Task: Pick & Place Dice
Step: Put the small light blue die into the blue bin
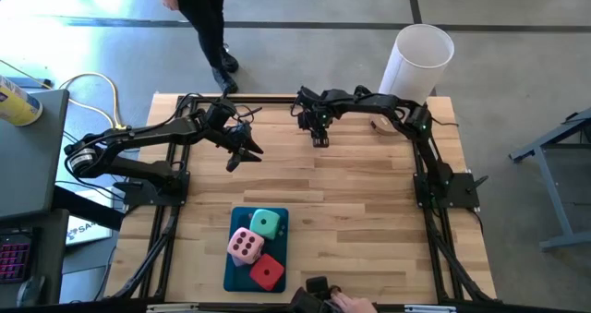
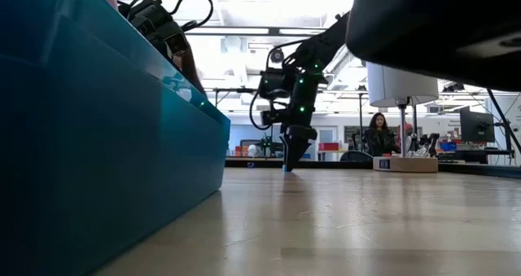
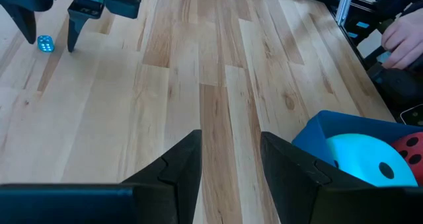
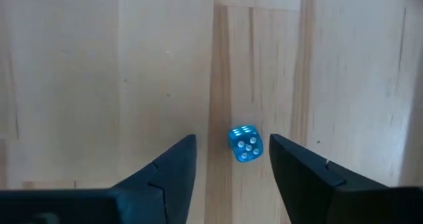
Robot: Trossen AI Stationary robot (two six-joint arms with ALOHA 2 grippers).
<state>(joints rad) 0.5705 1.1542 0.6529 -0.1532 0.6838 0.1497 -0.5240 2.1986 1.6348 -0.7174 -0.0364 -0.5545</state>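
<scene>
A small translucent blue die [image 4: 245, 145] lies on the wooden table near its far edge. My right gripper [image 4: 231, 161] points down over it, open, with one finger on each side of the die and a gap to both; the left wrist view shows the same die [image 3: 45, 43]. Seen from above, this gripper [image 1: 319, 139] stands at the far middle. My left gripper [image 1: 242, 156] hovers open over bare wood, left of centre. A teal tray [image 1: 236, 278] at the near middle holds a mint green die [image 1: 266, 223], a pink die [image 1: 245, 246] and a red die [image 1: 268, 271].
A white cylinder [image 1: 420, 59] stands on the table at its far right corner. A person's hand [image 1: 349, 302] rests on a dark object at the near edge, and a person [image 1: 208, 27] stands past the far edge. Bare wood lies between the tray and both grippers.
</scene>
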